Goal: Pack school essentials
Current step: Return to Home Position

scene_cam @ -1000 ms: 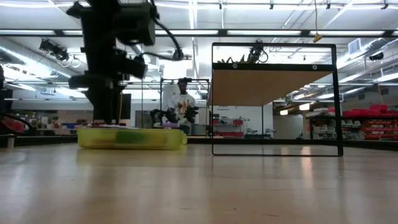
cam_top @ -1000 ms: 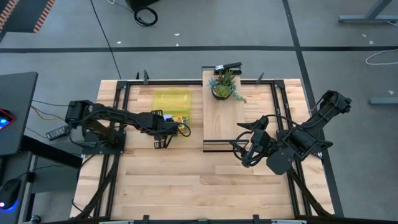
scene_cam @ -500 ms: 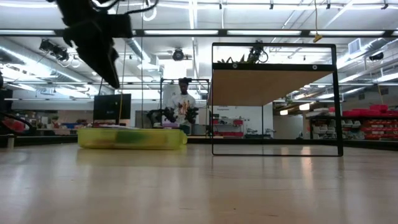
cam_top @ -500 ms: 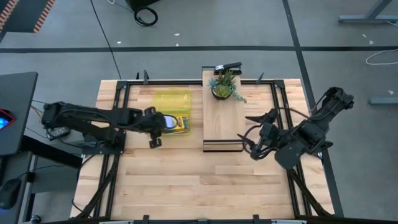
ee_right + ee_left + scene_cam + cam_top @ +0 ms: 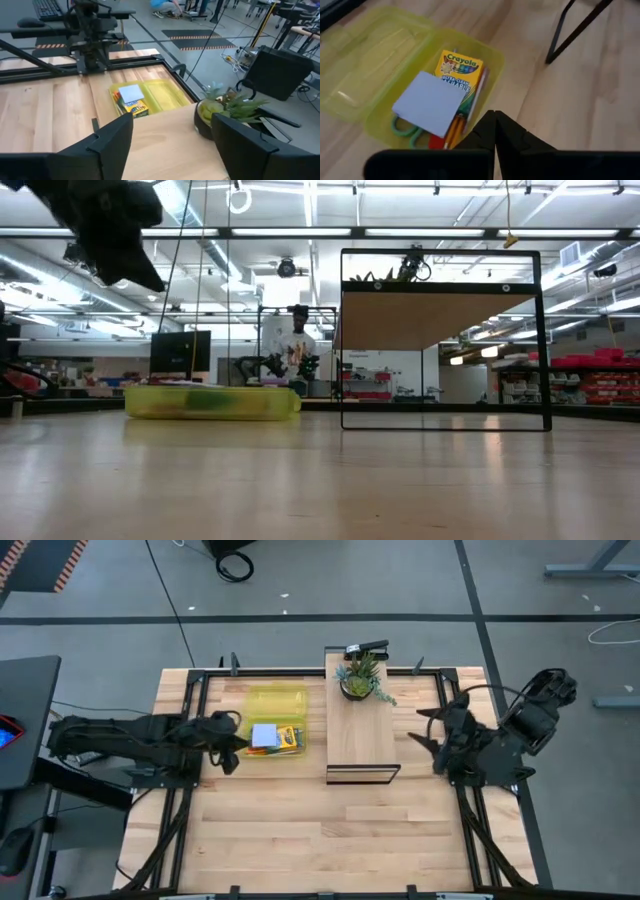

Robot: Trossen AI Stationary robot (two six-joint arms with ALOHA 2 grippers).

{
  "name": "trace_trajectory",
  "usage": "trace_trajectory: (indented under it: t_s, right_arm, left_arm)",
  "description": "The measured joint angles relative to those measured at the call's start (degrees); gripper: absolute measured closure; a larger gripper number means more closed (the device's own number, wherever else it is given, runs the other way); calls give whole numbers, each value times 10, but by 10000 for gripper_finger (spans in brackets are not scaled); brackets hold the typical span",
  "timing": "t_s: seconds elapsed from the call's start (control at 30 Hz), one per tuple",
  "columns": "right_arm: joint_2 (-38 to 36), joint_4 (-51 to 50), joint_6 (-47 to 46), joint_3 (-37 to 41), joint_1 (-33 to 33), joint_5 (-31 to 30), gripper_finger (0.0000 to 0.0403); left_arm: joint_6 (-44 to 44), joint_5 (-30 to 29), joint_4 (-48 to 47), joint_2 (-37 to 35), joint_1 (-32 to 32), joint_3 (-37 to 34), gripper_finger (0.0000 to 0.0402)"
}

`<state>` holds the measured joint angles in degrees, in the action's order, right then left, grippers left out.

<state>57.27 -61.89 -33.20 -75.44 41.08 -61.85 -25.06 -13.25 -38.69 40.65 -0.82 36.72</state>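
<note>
The school essentials lie in a yellow-green plastic case (image 5: 276, 736) whose open lid (image 5: 275, 701) lies flat on its far side. In the left wrist view I see the pale blue notepad (image 5: 427, 102) on top, the crayon box (image 5: 460, 70), green scissors handles (image 5: 402, 129), orange pencils (image 5: 454, 131) and a red pen (image 5: 435, 142). My left gripper (image 5: 228, 740) is shut (image 5: 494, 129) and hovers left of the case, touching nothing. My right gripper (image 5: 432, 730) is open (image 5: 172, 137) near the table's right side.
A light wooden board (image 5: 360, 725) stands raised on a black frame (image 5: 445, 425) right of the case, with a potted plant (image 5: 360, 678) on its far end. Bare wood fills the table's near half (image 5: 320, 830). A person (image 5: 292, 345) stands far behind the table.
My left gripper has risen from the case's near left corner and drawn back toward the table's left edge. My right gripper has pulled back from the board's near end toward the right edge and turned. The case and its contents have stayed put.
</note>
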Motion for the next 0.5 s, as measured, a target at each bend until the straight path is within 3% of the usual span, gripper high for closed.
trace_trajectory:
  t_s: [0.33,0.5]
  right_arm:
    - [-67,-126,-82,0,0,3,171]
    - [-90,-139,-90,0,0,-12,194]
  left_arm:
    - [-83,-35,56,-185,0,-84,393]
    - [-95,-65,92,-264,0,-126,396]
